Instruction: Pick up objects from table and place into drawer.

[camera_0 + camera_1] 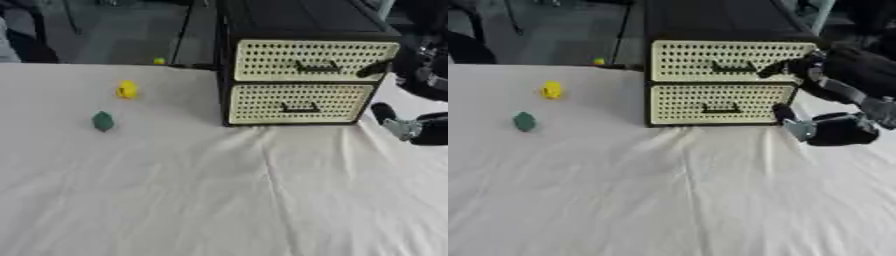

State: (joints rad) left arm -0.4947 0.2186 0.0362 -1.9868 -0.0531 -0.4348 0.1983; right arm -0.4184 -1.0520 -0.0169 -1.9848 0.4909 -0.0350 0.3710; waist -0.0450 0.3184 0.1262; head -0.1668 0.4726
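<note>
**Right hand at the drawers, objects far left**

The right hand (820,75) sits at the right of the frame, fingers relaxed and empty, one fingertip near the top drawer (728,62). Both drawers look closed. The yellow piece (127,89) and green piece (103,121) lie upper left on the cloth (262,190), well apart from that hand. The left hand is unseen, though its side is probably nearer.
</note>
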